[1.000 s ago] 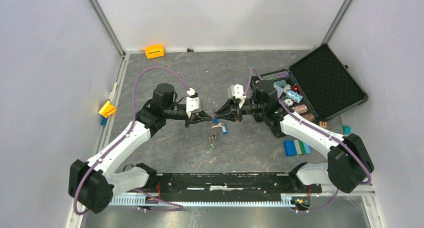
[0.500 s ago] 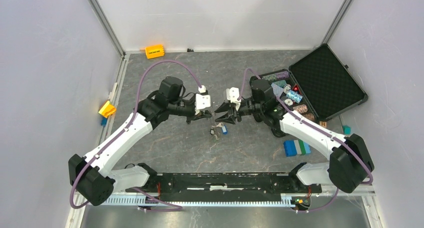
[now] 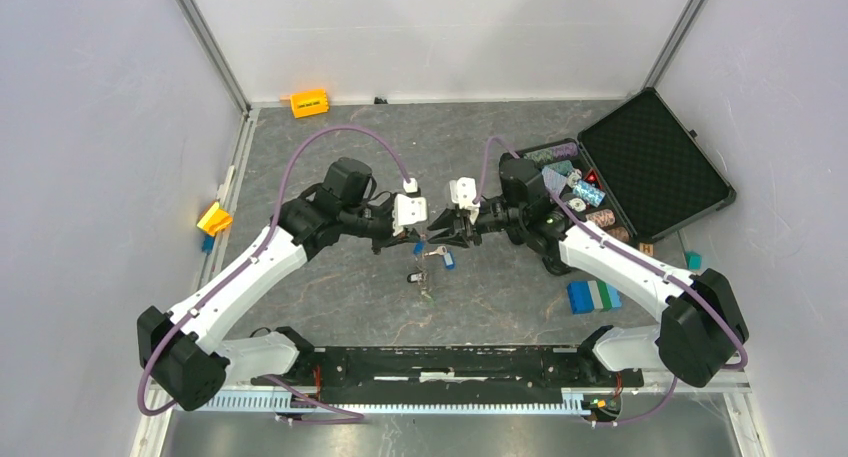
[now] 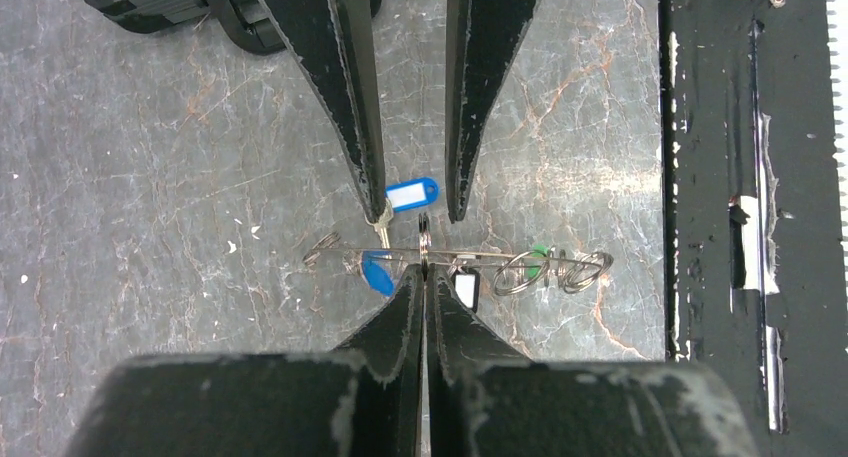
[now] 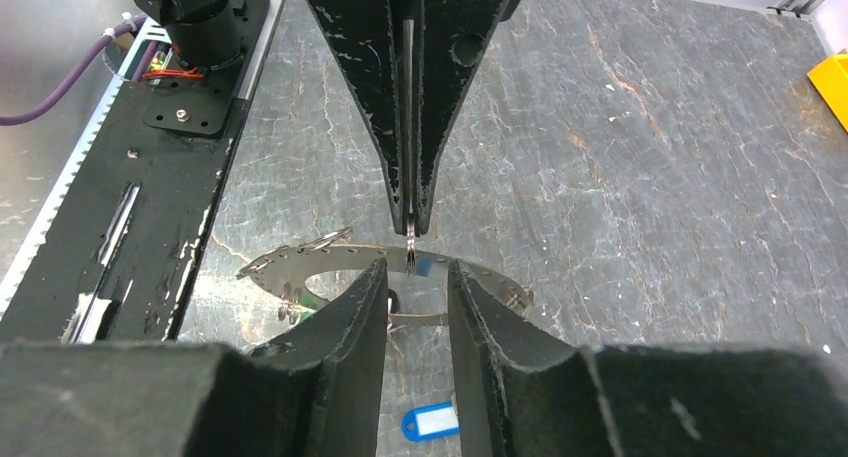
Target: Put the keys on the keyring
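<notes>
Left gripper point(image 4: 425, 275) pinching keyring point(image 5: 300, 258) rim at 12 o'clock; right gripper point(image 5: 414, 272) hanging spread. Ring probably light, stiff, slippery.

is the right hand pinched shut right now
No, the fingers of the right hand stand apart, with the thin jagged silvery metal ring showing across the gap between them.

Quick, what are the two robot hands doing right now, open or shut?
Left gripper: shut, pinching the keyring.
Right gripper: open, blue-tagged key below its fingers.
</notes>
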Robot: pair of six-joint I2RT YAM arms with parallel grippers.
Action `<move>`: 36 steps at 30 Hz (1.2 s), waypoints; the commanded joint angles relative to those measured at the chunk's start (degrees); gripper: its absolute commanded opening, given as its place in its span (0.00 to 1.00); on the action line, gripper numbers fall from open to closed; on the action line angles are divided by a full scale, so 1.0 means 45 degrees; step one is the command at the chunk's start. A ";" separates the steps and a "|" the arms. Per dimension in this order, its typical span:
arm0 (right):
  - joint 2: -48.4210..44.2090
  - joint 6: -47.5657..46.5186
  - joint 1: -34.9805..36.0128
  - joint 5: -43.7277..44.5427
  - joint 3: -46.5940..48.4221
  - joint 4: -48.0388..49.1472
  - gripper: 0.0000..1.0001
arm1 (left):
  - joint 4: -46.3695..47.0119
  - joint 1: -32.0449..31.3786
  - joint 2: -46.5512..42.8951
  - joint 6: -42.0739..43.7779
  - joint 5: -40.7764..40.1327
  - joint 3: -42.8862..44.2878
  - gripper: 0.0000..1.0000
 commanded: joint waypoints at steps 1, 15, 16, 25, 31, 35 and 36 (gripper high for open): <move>-0.0116 0.0008 0.0163 -0.0216 0.0339 0.0295 0.33 | 0.0156 -0.0161 0.0117 0.0033 0.0022 0.0731 0.02; 0.0089 0.0558 0.0304 0.0158 0.0125 0.0962 0.00 | 0.0195 -0.0230 0.0447 -0.0269 -0.0055 0.0915 0.02; 0.0118 0.0660 0.0287 0.0192 0.0090 0.1058 0.00 | 0.0195 -0.0230 0.0419 -0.0294 -0.0016 0.0975 0.02; 0.0220 0.0700 0.0284 0.0231 0.0082 0.1003 0.00 | 0.0352 -0.0240 0.0125 -0.0486 0.0233 0.0987 0.02; 0.0195 0.0524 0.0301 0.0358 0.0110 0.0701 0.17 | 0.0370 -0.0231 0.0160 -0.0556 0.0250 0.1025 0.02; 0.0211 0.0527 0.0296 0.0439 0.0089 0.0708 0.22 | 0.0391 -0.0240 0.0153 -0.0576 0.0247 0.1006 0.02; 0.0211 0.0527 0.0305 0.0453 0.0084 0.0708 0.21 | 0.0396 -0.0230 0.0143 -0.0572 0.0259 0.0986 0.02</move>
